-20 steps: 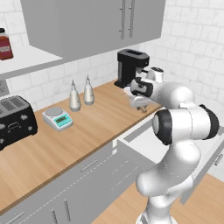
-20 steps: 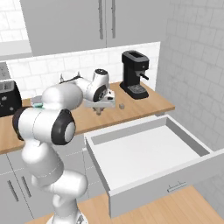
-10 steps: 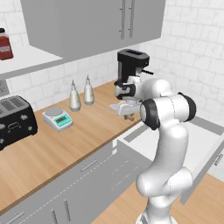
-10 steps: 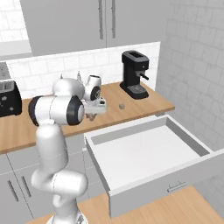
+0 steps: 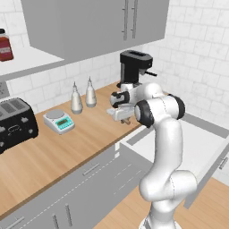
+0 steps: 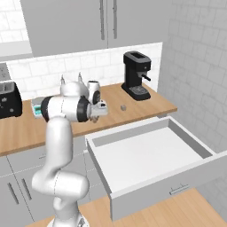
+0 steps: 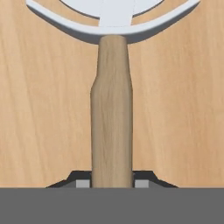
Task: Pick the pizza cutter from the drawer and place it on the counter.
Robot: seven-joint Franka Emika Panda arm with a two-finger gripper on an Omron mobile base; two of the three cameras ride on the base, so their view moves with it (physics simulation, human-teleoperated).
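White tiling is backing a long wood-grain desk [image 5: 67,152] that is running over grey cabinets, with grey wall cupboards [image 5: 103,22] hanging above it. On the desk, a black toaster [image 5: 15,123] is sitting at the far left, then a small kitchen scale [image 5: 59,120], two pale shakers [image 5: 83,96] and a black coffee machine [image 5: 134,67] near the right end. A tiny grey lump [image 6: 123,107] is lying on the wood in front of the coffee machine (right base view). A red jar [image 5: 5,44] is standing on the white wall shelf [image 5: 31,60].

The drawer [image 6: 150,155] is standing pulled fully out below the desk's right end, its white inside showing bare.

The arm is reaching over the desk with the hand [image 5: 121,114] hanging above the wood, left of the coffee machine and apart from the shakers. The hand is clenched on the pizza cutter [image 7: 111,109]: in the hand view its fingers [image 7: 142,181] are pressing the tan handle from both sides at its lower end. The handle is running straight up that view to the pale grey wheel at the top edge, with desk wood behind it. Whether the wheel is touching the desk cannot be told.
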